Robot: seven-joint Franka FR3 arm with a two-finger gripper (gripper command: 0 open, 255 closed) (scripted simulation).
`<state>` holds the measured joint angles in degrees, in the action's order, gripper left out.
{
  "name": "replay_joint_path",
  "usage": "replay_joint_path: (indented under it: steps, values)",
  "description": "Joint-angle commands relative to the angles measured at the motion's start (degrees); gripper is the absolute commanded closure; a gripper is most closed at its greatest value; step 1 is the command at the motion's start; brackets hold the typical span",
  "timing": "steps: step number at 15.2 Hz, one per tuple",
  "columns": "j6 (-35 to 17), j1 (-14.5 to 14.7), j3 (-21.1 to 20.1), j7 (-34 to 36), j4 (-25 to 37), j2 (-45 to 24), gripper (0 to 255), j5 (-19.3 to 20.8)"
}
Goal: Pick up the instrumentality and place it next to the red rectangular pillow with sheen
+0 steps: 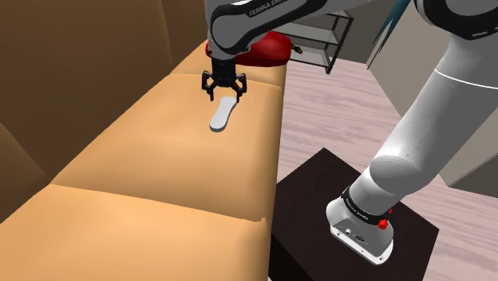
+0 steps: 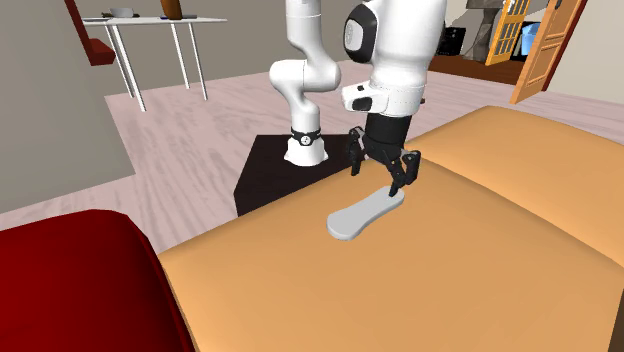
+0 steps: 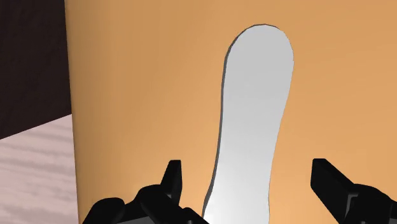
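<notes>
While the black hand (image 1: 224, 89) (image 2: 385, 172) (image 3: 248, 173) hangs low over the sofa (image 1: 144, 160) (image 2: 460, 270) (image 3: 140, 95), its fingers stand wide apart and hold nothing. Between them, in the wrist view, lies one end of the grey instrumentality (image 1: 222, 116) (image 2: 360, 215) (image 3: 254, 102), a flat, long, rounded piece; neither finger touches it. It lies flat on the tan seat cushion near the sofa's front edge, its length running roughly along the sofa.

At the far end of the sofa in the shoulder view sits the red pillow (image 1: 267, 49), apart from the grey piece. In the second exterior view a glossy red pillow (image 2: 70, 290) is at the near left corner.

Just beside the sofa's front stands the dark stand (image 1: 319, 184) (image 2: 262, 178) on a pale wooden floor (image 1: 335, 112) (image 2: 180, 130). Far left in the second exterior view is a white table (image 2: 150, 20) on thin legs.
</notes>
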<state>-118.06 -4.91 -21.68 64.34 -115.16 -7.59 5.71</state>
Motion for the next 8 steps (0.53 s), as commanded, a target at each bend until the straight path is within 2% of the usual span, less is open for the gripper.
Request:
replay_joint_path:
  steps: [1, 8]
  values:
    - [-0.9, 0.38, 0.35, 2.99, 1.77, -3.23, 0, 1.39]
    - [-6.21, 0.56, 0.85, 3.94, -1.23, -5.75, 0, 2.81]
